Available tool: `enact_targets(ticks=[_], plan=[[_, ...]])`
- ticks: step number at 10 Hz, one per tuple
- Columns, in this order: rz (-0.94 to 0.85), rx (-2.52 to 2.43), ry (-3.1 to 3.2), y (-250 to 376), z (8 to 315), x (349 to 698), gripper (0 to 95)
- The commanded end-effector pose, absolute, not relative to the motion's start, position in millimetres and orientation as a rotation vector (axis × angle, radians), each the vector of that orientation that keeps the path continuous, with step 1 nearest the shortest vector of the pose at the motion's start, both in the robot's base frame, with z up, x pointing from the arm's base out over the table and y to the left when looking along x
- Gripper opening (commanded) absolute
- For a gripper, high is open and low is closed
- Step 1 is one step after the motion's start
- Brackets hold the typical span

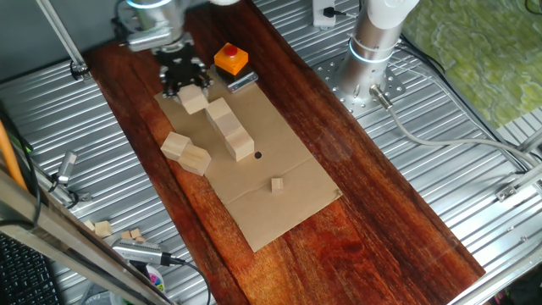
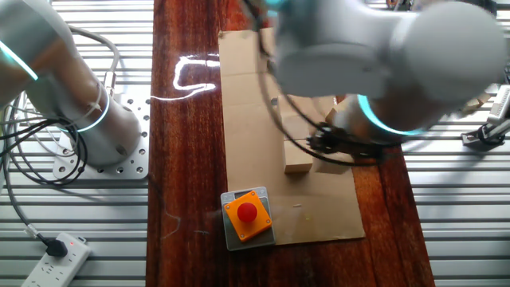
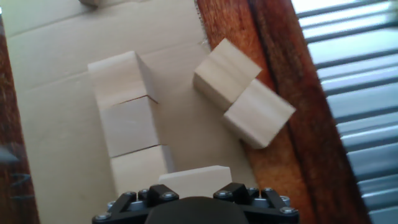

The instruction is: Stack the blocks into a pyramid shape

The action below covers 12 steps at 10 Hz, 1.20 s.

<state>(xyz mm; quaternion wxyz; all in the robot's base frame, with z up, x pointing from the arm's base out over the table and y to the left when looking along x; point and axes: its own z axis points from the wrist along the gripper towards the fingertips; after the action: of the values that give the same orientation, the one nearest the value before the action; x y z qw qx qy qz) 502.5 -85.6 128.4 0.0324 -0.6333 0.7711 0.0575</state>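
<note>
My gripper [image 1: 187, 88] is shut on a pale wooden block [image 1: 194, 101] and holds it just above the far end of the cardboard sheet [image 1: 288, 199]. In the hand view the held block [image 3: 194, 175] sits between my fingers [image 3: 239, 190]. A row of three blocks [image 1: 230, 129] lies on the cardboard just right of the held one, and shows in the hand view [image 3: 129, 124]. Two more blocks [image 1: 185, 152] lie touching at the cardboard's left edge, also in the hand view [image 3: 242, 93]. In the other fixed view the arm hides most blocks, and the row's three blocks show at least in part.
An orange block with a red button [image 1: 230, 58] stands behind the gripper, also in the other fixed view [image 2: 247, 214]. A tiny wooden cube [image 1: 277, 184] lies nearer the front of the cardboard. The second robot's base [image 1: 368, 59] stands at the right. Small parts lie off the table's left edge [image 1: 114, 233].
</note>
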Motion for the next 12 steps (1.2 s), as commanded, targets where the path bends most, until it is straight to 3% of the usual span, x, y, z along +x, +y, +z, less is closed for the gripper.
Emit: enact_targets(ticks=[1, 7, 12], plan=[[0.196, -1.906, 2.399, -83.7, 128.1, 495.4, 0.0], [0.173, -1.935, 2.360, -56.7, 116.9, 485.0, 0.0], [0.169, -2.062, 2.240, -48.2, 125.3, 476.7, 0.0]])
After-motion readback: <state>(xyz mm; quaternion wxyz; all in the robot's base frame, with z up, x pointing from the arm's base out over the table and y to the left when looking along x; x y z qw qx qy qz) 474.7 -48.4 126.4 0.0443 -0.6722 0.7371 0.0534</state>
